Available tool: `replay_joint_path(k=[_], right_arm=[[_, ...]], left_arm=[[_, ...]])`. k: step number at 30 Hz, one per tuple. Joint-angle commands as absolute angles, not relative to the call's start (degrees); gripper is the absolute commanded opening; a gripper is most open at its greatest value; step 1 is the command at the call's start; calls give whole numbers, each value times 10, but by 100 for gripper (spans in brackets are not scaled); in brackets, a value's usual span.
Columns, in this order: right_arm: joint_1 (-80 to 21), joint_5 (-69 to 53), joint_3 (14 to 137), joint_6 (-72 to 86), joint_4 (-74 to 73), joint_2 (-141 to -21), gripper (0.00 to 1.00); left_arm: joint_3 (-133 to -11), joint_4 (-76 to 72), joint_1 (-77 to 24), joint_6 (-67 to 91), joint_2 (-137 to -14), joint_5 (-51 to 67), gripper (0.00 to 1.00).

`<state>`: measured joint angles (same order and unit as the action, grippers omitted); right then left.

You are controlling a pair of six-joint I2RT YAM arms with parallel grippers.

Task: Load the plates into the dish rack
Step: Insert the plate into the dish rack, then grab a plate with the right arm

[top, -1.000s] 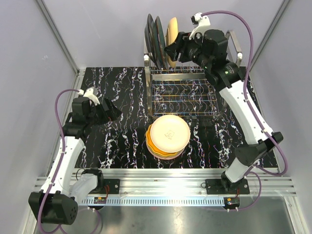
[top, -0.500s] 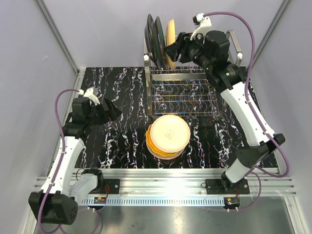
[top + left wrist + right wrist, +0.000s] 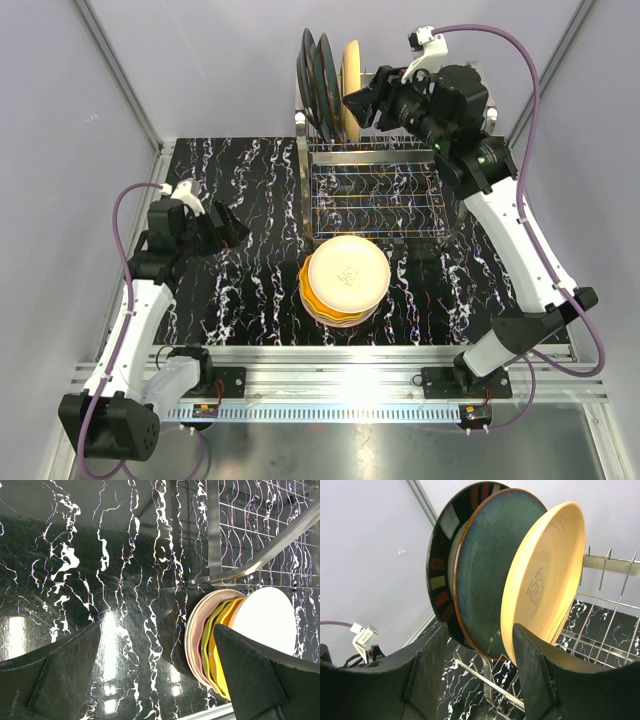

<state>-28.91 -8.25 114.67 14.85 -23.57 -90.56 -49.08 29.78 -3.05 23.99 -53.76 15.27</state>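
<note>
At far end of dish rack: cream-yellow plate now slotted upright beside dark plates. Right pincer released, drawn back. Left pincer spread wide, idle over tabletop. Remaining stack yet to load.

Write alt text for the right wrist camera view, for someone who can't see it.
Three plates stand on edge in a chrome dish rack: a dark patterned plate, a blue-green plate and a cream-yellow plate in front. The right gripper, open and empty, shows black fingers along the bottom.

Jaws wide left, seemingly apart right.
</note>
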Motion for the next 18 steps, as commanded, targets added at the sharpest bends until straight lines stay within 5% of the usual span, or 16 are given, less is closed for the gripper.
replay_joint_path(k=[1,11,18], right_arm=[[-287,-88,1140,145,-215,-874,62],[-287,-97,1083,121,-234,-783,61],[-331,-240,871,48,-188,-622,52]], left_arm=[[-483,265,-27,242,-535,164,99],[-484,268,-27,240,-534,156,99],[-484,268,-26,241,-538,156,99]])
